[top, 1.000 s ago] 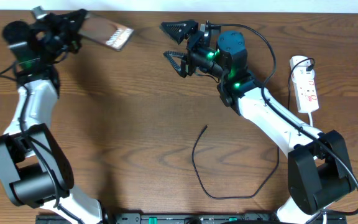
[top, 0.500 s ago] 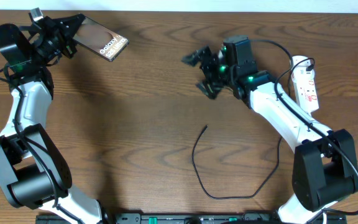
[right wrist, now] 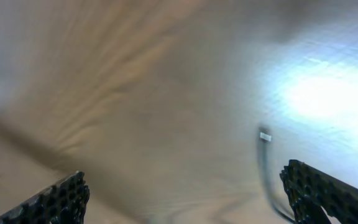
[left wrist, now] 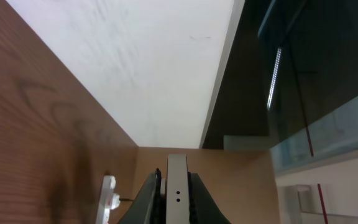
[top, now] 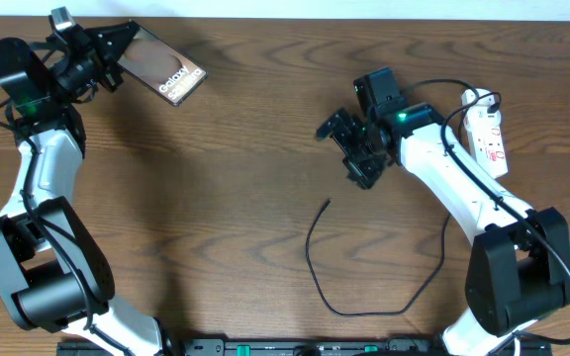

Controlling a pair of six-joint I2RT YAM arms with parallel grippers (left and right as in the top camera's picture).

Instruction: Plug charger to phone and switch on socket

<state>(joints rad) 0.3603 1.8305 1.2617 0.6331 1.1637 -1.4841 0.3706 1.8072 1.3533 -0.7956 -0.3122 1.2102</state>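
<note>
My left gripper is shut on the phone, a dark brown slab with white lettering, held above the table at the far left. In the left wrist view the phone's pale edge stands between the jaws. The charger, a thin black cable, lies looped on the table at front middle, its plug tip free. My right gripper is open and empty, a little above and behind that tip. The right wrist view is blurred and shows the plug tip. The socket, a white power strip, lies at the far right.
The socket's white cord runs toward the front beside my right arm. A black lead arcs over the right arm near the socket. The socket also shows small in the left wrist view, with a white wall beyond the table.
My right gripper has swung down and toward the front right, closer to the cable's plug tip. My left gripper has shifted slightly with the phone, whose lettered face now shows more.
</note>
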